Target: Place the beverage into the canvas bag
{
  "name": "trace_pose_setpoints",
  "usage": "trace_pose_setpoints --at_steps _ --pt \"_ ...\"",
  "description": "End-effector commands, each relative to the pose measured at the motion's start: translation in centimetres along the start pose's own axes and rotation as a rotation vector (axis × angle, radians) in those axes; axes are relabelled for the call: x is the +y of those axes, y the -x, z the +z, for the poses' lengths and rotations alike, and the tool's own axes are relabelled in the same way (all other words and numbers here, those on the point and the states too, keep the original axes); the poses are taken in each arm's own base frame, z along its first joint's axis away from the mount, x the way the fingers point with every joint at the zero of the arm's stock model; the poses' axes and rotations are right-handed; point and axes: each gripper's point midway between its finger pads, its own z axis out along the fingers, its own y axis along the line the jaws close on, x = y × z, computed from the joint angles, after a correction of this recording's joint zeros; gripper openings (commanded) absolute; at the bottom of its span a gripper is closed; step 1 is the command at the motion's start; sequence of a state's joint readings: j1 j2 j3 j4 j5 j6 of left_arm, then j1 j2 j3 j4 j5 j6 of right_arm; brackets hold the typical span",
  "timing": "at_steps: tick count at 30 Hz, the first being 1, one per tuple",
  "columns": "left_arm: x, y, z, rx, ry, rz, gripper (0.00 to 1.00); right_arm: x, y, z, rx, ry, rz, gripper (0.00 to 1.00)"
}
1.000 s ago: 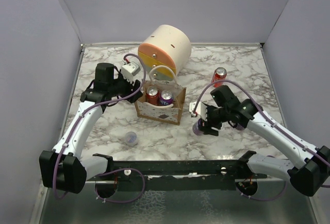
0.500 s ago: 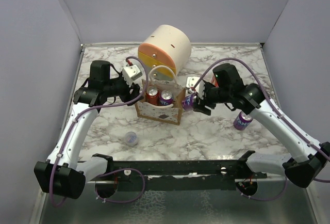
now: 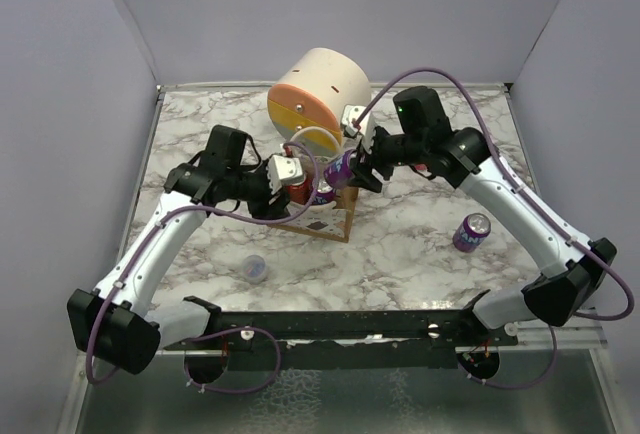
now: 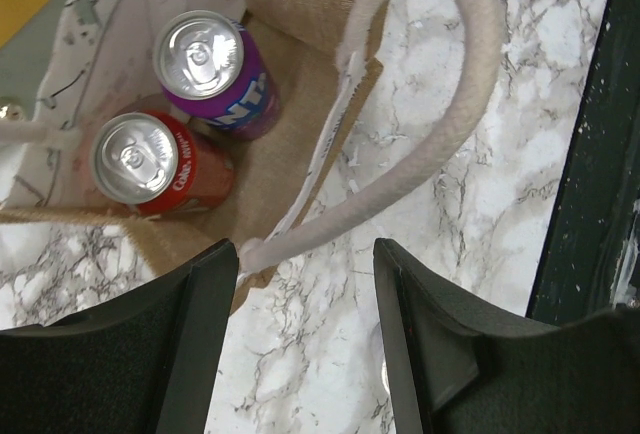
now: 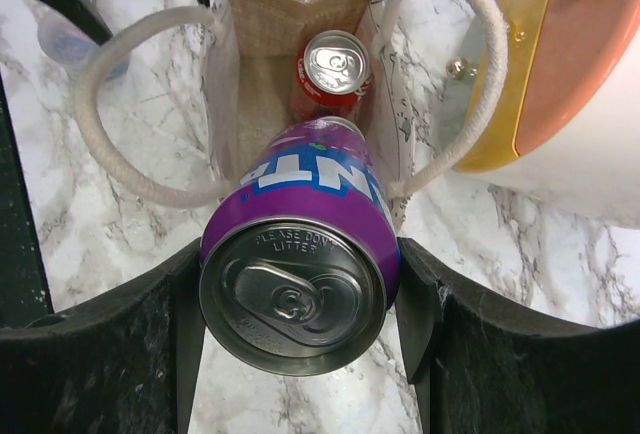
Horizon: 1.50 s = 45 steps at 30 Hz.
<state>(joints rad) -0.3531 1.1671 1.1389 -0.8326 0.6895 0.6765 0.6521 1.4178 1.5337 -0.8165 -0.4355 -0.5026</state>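
Right wrist: gripper (image 5: 300, 306) tight around can (image 5: 310, 189)

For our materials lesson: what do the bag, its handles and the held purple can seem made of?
Canvas bag: coarse tan woven fabric, matte; weave shows.
Handles: white cord, likely cotton, soft-looking.
Purple can: probably aluminium, glossy print, bare silver lid.

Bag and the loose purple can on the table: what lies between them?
Only bare marble table between bag and can, in the top view.
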Motion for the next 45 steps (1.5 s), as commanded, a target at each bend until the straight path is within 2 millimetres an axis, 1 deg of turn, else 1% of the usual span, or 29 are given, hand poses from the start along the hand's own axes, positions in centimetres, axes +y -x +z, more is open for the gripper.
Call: trace_pose_setpoints --at_steps 1,4,6,9,11,13,21,23,28,31,35,45 --pt "-0.2 0.9 0.7 0.019 -0.027 0.102 0.59 -0.6 4.7 0.0 -0.163 0.025 -0.022 0.31" --pt "-0.6 1.4 1.2 0.010 -0.048 0.133 0.57 -0.6 4.7 0.8 -0.163 0.044 -0.009 0.31" --pt "-1.0 1.7 1.5 0.003 -0.066 0.147 0.53 -0.6 4.5 1.4 -0.161 0.062 0.000 0.31" --pt "-2.0 2.0 1.8 -0.007 -0.105 0.164 0.43 -0.3 4.5 2.1 -0.165 0.089 0.014 0.30" --pt "-2.7 2.0 1.8 -0.014 -0.129 0.174 0.33 -0.1 4.5 2.6 -0.167 0.115 0.026 0.30" --pt "-3.4 1.5 1.8 -0.011 -0.151 0.192 0.24 0.0 4.5 3.2 -0.169 0.140 0.043 0.29" --pt "-5.0 -1.5 2.0 0.025 -0.188 0.274 0.10 1.1 5.0 5.7 -0.161 0.215 0.087 0.25" --pt "-5.3 -1.8 2.1 0.019 -0.194 0.289 0.08 1.4 5.1 6.3 -0.154 0.222 0.098 0.24" --pt "-5.7 -1.0 2.2 -0.022 -0.222 0.299 0.03 1.9 5.0 8.1 -0.129 0.241 0.127 0.22" --pt "-6.1 -1.4 2.1 -0.024 -0.232 0.311 0.00 2.0 4.7 9.3 -0.094 0.226 0.137 0.20" --pt "-6.5 -2.3 2.1 -0.008 -0.239 0.331 0.00 2.4 3.7 10.6 -0.044 0.218 0.144 0.19" --pt "-6.6 -2.6 2.1 -0.005 -0.242 0.346 0.00 3.3 0.6 13.5 0.082 0.189 0.135 0.17"
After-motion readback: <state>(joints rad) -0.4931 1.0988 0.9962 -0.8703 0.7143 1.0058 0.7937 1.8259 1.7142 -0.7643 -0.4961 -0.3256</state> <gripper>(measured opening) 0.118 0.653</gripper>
